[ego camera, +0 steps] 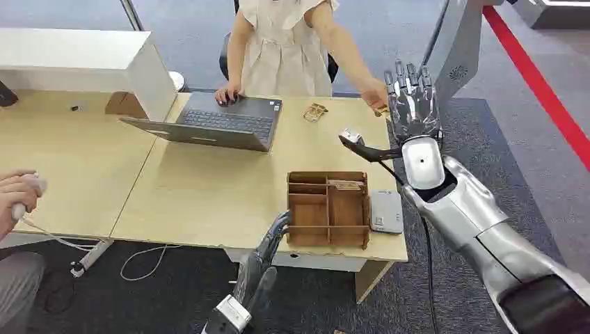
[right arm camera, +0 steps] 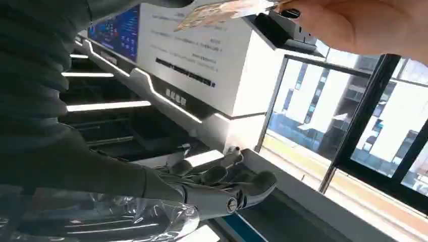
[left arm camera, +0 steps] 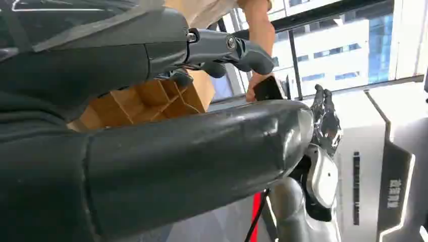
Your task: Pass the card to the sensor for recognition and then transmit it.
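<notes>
Found the right hand (ego camera: pixel 412 104) raised at about one o'clock over the table's (ego camera: pixel 209 195) far right corner, fingers spread and pointing up, thumb stuck out sideways, nothing held. Saw the card (right arm camera: pixel 217 11) in the right wrist view, pinched in a person's hand (right arm camera: pixel 363 25), apart from the robot's fingers (right arm camera: pixel 222 176). In the head view, placed that person's hand (ego camera: pixel 376 94) just beside the raised fingers, toward nine o'clock of them.

Found the left hand (ego camera: pixel 268 247) low at six o'clock, at the table's near edge, fingers stretched forward and loosely apart, gripping nothing — just beside the near left corner of the wooden organiser (ego camera: pixel 328 209); could not tell whether touching.

Noted the white sensor pad (ego camera: pixel 386 211) flat at three o'clock of the organiser, just beside it and close to the table's right edge. Noted an open laptop (ego camera: pixel 222 124) at eleven o'clock, with a small wooden piece (ego camera: pixel 315 112) at three o'clock of it. Saw bare tabletop between laptop and organiser, and dark carpet past the right edge — open room there under the right arm. At nine o'clock, caught another person's hand (ego camera: pixel 17 195) on a white corded thing.
</notes>
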